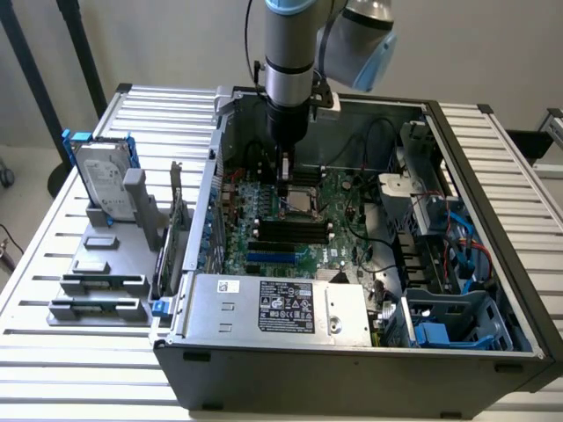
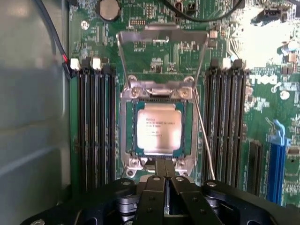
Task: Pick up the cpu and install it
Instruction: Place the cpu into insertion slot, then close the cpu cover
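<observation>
In the exterior view we see the arm reaching down into the open computer case (image 1: 352, 369); the gripper (image 1: 283, 186) hangs low over the motherboard (image 1: 343, 230), right at the socket, where a pale glint is probably the cpu (image 1: 302, 202); a hard drive (image 1: 104, 180) stands outside, toward the exterior view's left.

In the wrist view the cpu (image 2: 158, 129) is a small square chip (shiny silver top, faint print, thin pale rim); it lies flat in the socket (image 2: 127, 140), between banks of memory slots (image 2: 96, 126); the gripper (image 2: 165, 168) is clenched, fingers pressed together on nothing, just beside the chip's edge.
</observation>
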{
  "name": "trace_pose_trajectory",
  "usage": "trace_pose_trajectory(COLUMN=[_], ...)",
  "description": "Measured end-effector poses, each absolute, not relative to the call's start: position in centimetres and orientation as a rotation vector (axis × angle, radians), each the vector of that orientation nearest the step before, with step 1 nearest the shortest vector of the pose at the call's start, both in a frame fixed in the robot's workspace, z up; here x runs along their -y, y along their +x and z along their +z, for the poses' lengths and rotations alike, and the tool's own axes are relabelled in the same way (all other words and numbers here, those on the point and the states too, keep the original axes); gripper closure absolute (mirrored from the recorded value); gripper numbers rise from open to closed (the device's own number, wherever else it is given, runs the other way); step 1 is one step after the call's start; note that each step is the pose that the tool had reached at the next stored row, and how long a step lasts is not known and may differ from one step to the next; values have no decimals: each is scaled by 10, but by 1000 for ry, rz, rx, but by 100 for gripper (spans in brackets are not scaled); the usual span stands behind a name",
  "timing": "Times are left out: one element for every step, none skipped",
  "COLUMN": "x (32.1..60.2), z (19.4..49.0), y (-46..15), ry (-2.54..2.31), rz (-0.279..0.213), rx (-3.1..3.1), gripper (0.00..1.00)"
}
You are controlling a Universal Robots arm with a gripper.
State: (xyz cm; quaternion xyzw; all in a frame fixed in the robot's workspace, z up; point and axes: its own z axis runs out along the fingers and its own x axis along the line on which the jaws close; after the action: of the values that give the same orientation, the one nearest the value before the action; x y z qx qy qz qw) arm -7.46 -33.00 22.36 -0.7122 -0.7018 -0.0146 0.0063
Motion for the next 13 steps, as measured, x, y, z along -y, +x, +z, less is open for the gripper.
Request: trace_pose_trajectory(x=[330, 330, 330, 330, 330, 330, 330, 330, 330, 330, 330, 330, 330], z=[225, 225, 225, 225, 225, 225, 225, 225, 225, 225, 225, 225, 225], y=[-77, -78, -79, -79, -79, -79, -79, -79, -79, -79, -79, -79, -79], ry=[-2228, -2228, -2228, -2228, -2228, -2228, -2228, -2228, -2228, -2228, -2228, -2228, -2228], rz=[-46, -46, -46, -46, -46, -46, -46, -46, -46, -46, -46, -46, -46], rx=[2196, 2196, 2196, 2196, 2196, 2196, 2196, 2196, 2196, 2196, 2196, 2196, 2196], gripper=[89, 89, 89, 89, 89, 89, 89, 89, 89, 89, 89, 89, 89])
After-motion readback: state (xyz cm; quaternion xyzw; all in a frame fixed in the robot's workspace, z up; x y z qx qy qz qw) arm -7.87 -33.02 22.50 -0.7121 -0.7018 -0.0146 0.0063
